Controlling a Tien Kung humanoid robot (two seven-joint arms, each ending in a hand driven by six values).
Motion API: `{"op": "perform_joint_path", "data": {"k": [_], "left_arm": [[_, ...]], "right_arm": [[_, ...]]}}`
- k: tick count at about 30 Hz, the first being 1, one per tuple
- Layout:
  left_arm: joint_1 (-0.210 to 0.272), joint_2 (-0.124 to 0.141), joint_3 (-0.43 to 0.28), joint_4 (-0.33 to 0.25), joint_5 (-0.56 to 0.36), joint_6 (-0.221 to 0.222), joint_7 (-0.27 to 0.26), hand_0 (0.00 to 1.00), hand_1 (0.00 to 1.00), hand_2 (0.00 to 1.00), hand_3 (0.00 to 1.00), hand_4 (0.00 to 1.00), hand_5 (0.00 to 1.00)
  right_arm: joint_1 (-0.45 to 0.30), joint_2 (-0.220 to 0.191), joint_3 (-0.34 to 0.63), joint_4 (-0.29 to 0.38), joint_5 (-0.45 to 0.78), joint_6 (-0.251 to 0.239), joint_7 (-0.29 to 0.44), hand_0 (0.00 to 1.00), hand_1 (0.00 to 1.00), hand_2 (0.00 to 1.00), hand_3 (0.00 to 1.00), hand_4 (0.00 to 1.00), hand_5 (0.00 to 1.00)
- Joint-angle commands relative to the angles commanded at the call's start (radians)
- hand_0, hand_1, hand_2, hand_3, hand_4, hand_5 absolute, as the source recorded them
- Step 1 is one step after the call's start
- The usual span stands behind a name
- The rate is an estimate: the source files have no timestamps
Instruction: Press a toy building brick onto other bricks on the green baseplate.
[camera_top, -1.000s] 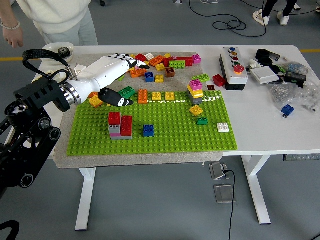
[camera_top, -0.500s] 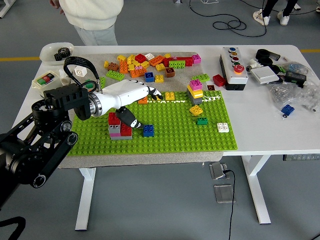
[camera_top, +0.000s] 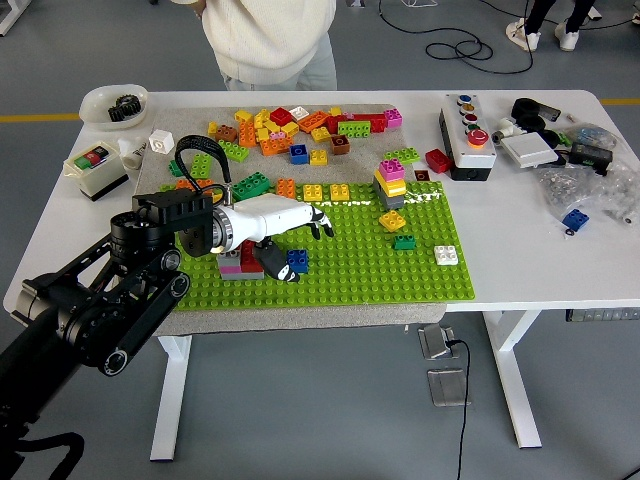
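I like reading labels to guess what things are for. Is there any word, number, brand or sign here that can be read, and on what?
No text can be read in this picture.
Button box with coloured buttons: any labels too small to read.
Small switch box with red and green buttons: no print legible.
White cube: dark marks, too blurred to read.
Toy bricks and green baseplate: no print visible.

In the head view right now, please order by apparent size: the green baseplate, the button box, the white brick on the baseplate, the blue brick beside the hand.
1. green baseplate
2. button box
3. white brick and blue brick: look alike, unranked.
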Motion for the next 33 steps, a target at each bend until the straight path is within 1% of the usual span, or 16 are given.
{"op": "perform_joint_path", "data": {"k": [6, 11, 16, 17, 18, 21, 23, 24, 29, 30, 33], "left_arm": [[-0.011, -0.023, -0.013, 0.043, 0.000, -0.001, 0.022, 0.848, 0.811, 0.745, 0.800, 0.871, 0.076], [-0.013, -0.032, -0.007, 0.055, 0.000, -0.001, 0.030, 0.848, 0.811, 0.745, 0.800, 0.871, 0.076], [-0.017, -0.036, 0.019, 0.093, 0.000, 0.050, 0.029, 0.837, 0.808, 0.745, 0.800, 0.870, 0.076], [-0.020, -0.036, 0.024, 0.104, 0.000, 0.066, 0.027, 0.837, 0.808, 0.745, 0.800, 0.870, 0.076], [-0.021, -0.036, 0.026, 0.107, 0.000, 0.070, 0.026, 0.824, 0.798, 0.734, 0.786, 0.863, 0.076], [-0.029, -0.034, 0.032, 0.130, 0.000, 0.103, 0.020, 0.824, 0.798, 0.734, 0.786, 0.863, 0.076], [-0.032, -0.033, 0.036, 0.141, 0.000, 0.116, 0.017, 0.824, 0.798, 0.734, 0.786, 0.863, 0.076], [-0.034, -0.032, 0.039, 0.151, 0.000, 0.125, 0.013, 0.815, 0.783, 0.699, 0.764, 0.838, 0.069], [-0.035, -0.025, 0.050, 0.163, 0.000, 0.132, 0.010, 0.815, 0.783, 0.699, 0.764, 0.838, 0.069], [-0.035, -0.022, 0.055, 0.163, 0.000, 0.130, 0.009, 0.804, 0.770, 0.657, 0.717, 0.781, 0.049], [-0.032, -0.015, 0.065, 0.159, 0.000, 0.121, 0.009, 0.804, 0.770, 0.657, 0.717, 0.781, 0.049]], "right_arm": [[0.001, 0.000, 0.002, 0.000, 0.001, 0.000, 0.000, 0.747, 0.642, 0.681, 0.605, 0.861, 0.520], [0.000, -0.001, 0.004, 0.000, 0.001, 0.000, 0.000, 0.747, 0.642, 0.681, 0.605, 0.861, 0.520], [0.003, -0.001, 0.001, 0.000, 0.003, -0.001, 0.001, 0.747, 0.642, 0.681, 0.605, 0.861, 0.520], [0.004, -0.001, 0.000, 0.000, 0.003, -0.001, 0.001, 0.747, 0.642, 0.681, 0.605, 0.861, 0.520], [0.004, -0.001, 0.000, 0.000, 0.003, 0.000, 0.001, 0.746, 0.642, 0.681, 0.605, 0.861, 0.519], [0.002, -0.001, 0.002, 0.000, 0.001, 0.001, 0.001, 0.746, 0.642, 0.681, 0.605, 0.861, 0.519], [0.001, -0.002, 0.002, 0.000, 0.001, 0.001, 0.001, 0.746, 0.642, 0.681, 0.605, 0.861, 0.519], [0.001, -0.002, 0.002, 0.000, 0.001, 0.002, 0.001, 0.747, 0.642, 0.681, 0.605, 0.861, 0.519], [0.003, -0.001, 0.003, 0.000, 0.003, 0.001, 0.002, 0.747, 0.642, 0.681, 0.605, 0.861, 0.519], [0.003, -0.001, 0.003, 0.000, 0.003, 0.001, 0.002, 0.747, 0.642, 0.681, 0.604, 0.860, 0.519], [0.002, -0.001, 0.003, 0.000, 0.004, 0.001, 0.002, 0.747, 0.642, 0.681, 0.604, 0.860, 0.519]]}}
